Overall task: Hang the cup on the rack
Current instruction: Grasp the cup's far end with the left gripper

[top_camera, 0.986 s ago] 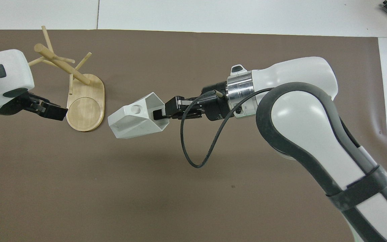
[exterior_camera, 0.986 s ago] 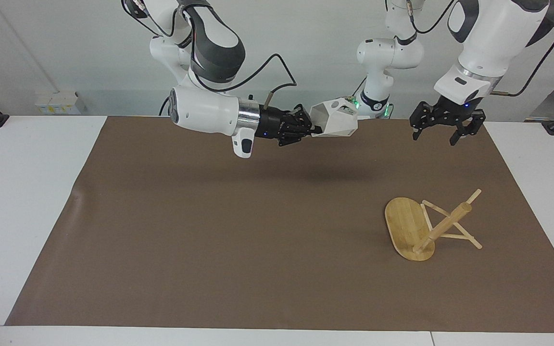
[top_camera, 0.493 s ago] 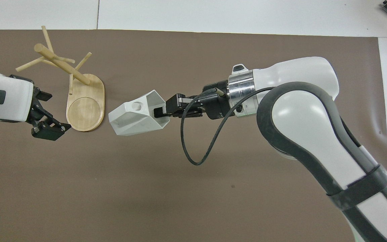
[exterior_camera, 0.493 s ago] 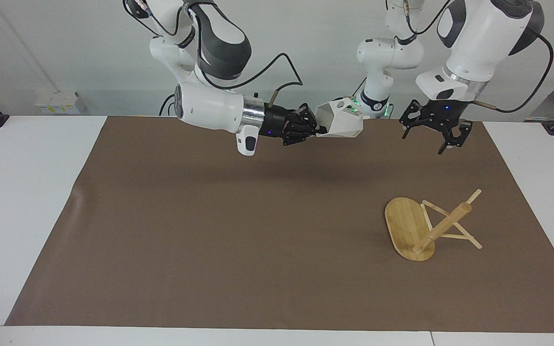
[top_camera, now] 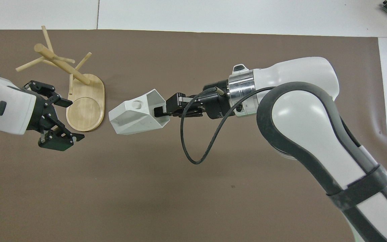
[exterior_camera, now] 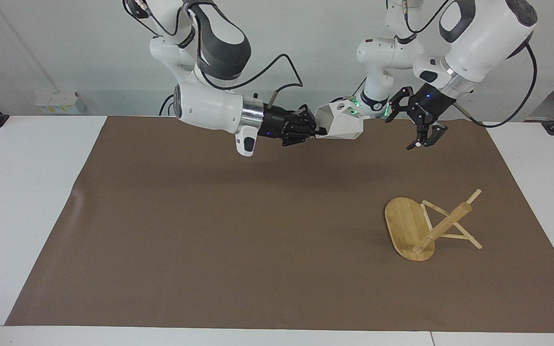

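1. Since a second ago, we see that the left gripper (exterior_camera: 414,125) has turned on its wrist and now points in toward the cup, while the right arm has barely shifted.
2. We find the right gripper (top_camera: 161,110) pressed tight on the rim of the cup (exterior_camera: 340,123), pinching one wall of it. It holds the cup up in the air over the brown mat (exterior_camera: 238,230), above the mat's middle from front to back and about midway along the table.
3. We see the cup lying on its side in the grip, with its mouth toward the right gripper and its tapered bottom toward the left gripper. Its blocky handle with the round hole faces upward.
4. We read the left gripper as spread wide and holding nothing. It hangs in the air over the mat toward the left arm's end, just beside the cup but apart from it.
5. We find the rack (exterior_camera: 426,228) standing upright on the mat toward the left arm's end of the table, farther from the robots than both grippers. Its oval base lies flat on the mat, and its post rises straight up from the base.
6. We see its pegs stick out from the post, clear of the mat.
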Action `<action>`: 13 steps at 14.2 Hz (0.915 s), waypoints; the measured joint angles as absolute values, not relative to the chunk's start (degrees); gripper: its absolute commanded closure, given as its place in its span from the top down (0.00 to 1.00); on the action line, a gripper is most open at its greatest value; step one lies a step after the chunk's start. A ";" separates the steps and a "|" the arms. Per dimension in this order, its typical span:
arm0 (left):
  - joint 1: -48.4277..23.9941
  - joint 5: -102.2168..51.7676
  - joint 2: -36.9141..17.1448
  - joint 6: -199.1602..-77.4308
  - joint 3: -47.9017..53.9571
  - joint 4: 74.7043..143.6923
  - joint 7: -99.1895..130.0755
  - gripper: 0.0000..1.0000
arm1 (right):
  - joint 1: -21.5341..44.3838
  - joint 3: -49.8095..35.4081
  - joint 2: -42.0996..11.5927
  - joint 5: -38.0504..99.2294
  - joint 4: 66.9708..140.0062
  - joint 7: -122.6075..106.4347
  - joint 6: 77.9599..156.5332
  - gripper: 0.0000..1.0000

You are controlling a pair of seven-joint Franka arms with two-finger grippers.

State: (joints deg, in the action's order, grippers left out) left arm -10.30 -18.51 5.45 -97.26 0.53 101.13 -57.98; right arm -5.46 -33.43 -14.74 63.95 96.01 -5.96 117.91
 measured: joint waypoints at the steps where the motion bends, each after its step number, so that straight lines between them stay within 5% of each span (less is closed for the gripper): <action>1: -10.86 -18.84 5.47 -97.26 0.76 101.13 -58.20 1.00 | -5.46 -33.43 -14.74 63.95 96.01 -5.87 117.92 0.00; 13: -17.25 -23.76 5.59 -102.95 1.76 101.17 -56.80 1.00 | -5.43 -34.71 -14.78 63.95 96.02 -4.51 121.25 0.00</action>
State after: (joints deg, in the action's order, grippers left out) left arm -17.25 -23.76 5.59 -102.95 1.76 101.17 -56.80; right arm -5.43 -34.71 -14.78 63.95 96.02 -4.51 121.25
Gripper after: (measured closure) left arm 0.000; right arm 0.965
